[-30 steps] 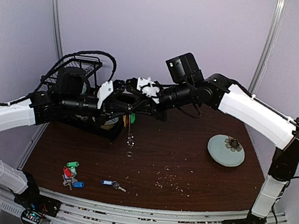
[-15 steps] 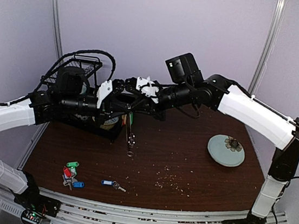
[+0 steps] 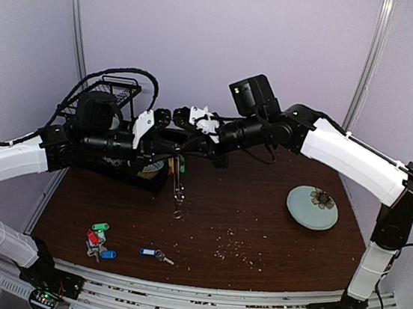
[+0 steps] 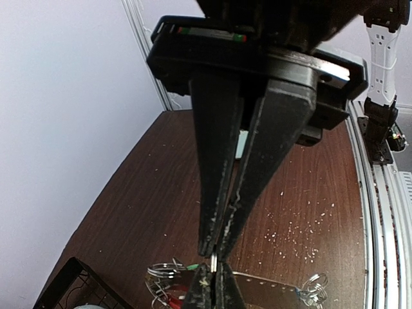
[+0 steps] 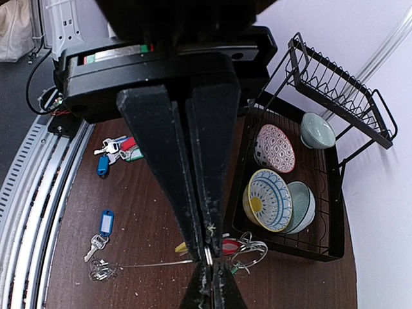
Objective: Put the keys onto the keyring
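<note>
The keyring [image 3: 178,192] hangs on edge above the table, its small wire rings [image 3: 177,213] at the low end. Both grippers pinch its upper rim from opposite sides. My left gripper [image 3: 174,158] [image 4: 215,254] is shut on the thin silver edge. My right gripper [image 3: 185,154] [image 5: 207,250] is shut on the same edge. A red tag [image 5: 232,246] and a yellow tag [image 5: 183,248] dangle beside the fingertips, with a green tag [image 4: 191,266]. Loose keys lie near the front: a green-red-blue cluster [image 3: 98,239] [image 5: 119,149] and a blue-tagged key [image 3: 155,254] [image 5: 103,228].
A black wire dish rack [image 3: 127,92] [image 5: 322,129] with several bowls stands at the back left, just behind the grippers. A pale green plate [image 3: 301,211] with a dark object on it sits at the right. Pale crumbs [image 3: 237,245] dot the brown table.
My right gripper has closed onto the keyring's rim. The keyring now hangs lower and steadier between the two grippers. Both arms have barely moved.
</note>
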Controlling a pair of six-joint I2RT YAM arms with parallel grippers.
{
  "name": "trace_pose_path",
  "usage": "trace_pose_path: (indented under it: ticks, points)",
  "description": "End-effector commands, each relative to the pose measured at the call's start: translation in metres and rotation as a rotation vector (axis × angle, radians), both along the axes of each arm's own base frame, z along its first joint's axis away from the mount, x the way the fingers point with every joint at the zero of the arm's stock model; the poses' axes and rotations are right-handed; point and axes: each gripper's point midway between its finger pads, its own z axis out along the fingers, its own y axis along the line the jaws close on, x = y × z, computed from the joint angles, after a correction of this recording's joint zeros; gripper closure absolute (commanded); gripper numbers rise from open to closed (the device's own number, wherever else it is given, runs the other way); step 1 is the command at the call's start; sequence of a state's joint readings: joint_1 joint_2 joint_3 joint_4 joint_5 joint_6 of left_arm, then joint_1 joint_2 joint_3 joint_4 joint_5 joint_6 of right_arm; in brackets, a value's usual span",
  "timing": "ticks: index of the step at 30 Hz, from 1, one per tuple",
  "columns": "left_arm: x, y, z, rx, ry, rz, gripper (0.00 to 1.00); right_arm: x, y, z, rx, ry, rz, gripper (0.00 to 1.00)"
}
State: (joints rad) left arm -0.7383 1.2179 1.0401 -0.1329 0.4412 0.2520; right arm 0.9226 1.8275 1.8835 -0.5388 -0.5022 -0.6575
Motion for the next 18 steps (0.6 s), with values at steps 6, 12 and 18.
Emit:
trace_pose_path:
  ticks: [6,12,18]
  points:
    - [-0.013,-0.004,0.044,-0.128,-0.096,-0.060,0.74,0.004,-0.006,0.048,0.417,0.155,-0.094,1.00]
    - [-0.024,0.008,0.053,-0.120,-0.145,-0.090,0.54,-0.006,-0.022,0.070,0.614,0.209,-0.116,1.00]
    - [-0.008,0.010,0.038,-0.075,-0.165,-0.020,0.56,-0.010,-0.032,0.078,0.716,0.244,-0.128,1.00]
